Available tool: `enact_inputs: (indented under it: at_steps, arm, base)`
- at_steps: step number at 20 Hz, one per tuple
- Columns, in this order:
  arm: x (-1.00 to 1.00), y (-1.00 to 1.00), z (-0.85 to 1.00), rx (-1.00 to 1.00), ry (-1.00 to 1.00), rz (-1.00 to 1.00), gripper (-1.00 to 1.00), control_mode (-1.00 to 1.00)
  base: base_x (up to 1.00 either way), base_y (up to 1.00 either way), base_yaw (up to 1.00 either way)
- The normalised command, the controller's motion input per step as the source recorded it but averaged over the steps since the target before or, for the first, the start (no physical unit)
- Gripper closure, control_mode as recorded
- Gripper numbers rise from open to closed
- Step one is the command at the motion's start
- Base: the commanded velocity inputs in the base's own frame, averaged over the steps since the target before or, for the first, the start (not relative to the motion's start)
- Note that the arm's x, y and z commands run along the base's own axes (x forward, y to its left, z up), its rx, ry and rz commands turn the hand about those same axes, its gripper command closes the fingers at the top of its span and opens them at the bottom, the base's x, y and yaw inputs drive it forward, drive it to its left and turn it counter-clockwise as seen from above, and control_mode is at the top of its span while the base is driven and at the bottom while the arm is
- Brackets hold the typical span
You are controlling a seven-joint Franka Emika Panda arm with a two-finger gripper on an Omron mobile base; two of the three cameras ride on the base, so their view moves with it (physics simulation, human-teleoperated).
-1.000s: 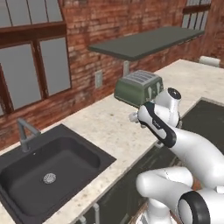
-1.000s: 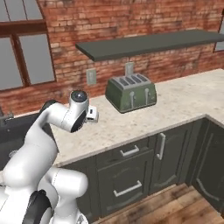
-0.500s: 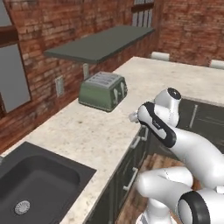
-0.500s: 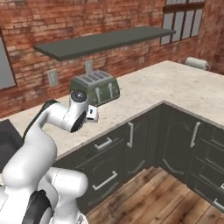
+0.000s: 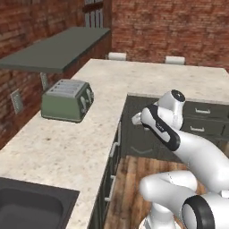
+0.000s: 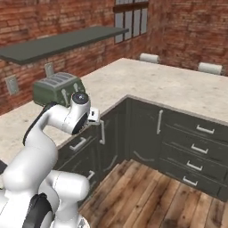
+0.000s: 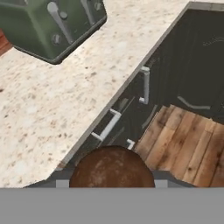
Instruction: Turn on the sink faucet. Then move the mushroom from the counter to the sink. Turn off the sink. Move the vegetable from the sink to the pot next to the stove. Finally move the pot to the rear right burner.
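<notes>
Gripper [image 7: 112, 183] clamped on brown mushroom [image 7: 111, 168], held above the counter edge [image 7: 65, 113] over cabinet drawers [image 7: 131, 109]; green toaster [image 5: 67, 100] on counter nearby; sink [image 5: 31, 208] corner lower left.

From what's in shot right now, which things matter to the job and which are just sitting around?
Part of the job:
mushroom, brown, gripped in the pincer
sink, corner in the left base view

Just lying about:
green toaster on the counter
wall shelf
two white chair backs behind the counter's far edge
</notes>
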Motion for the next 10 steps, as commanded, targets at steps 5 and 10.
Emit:
enact_inputs:
  at_steps: [5,10]
  arm:
    - [0.0,0.0,0.0,0.0,0.0,0.0,1.0,1.0]
    - [0.0,0.0,0.0,0.0,0.0,0.0,1.0,1.0]
  base:
    - [0.0,-0.25,-0.47]
    - [0.0,-0.27,-0.47]
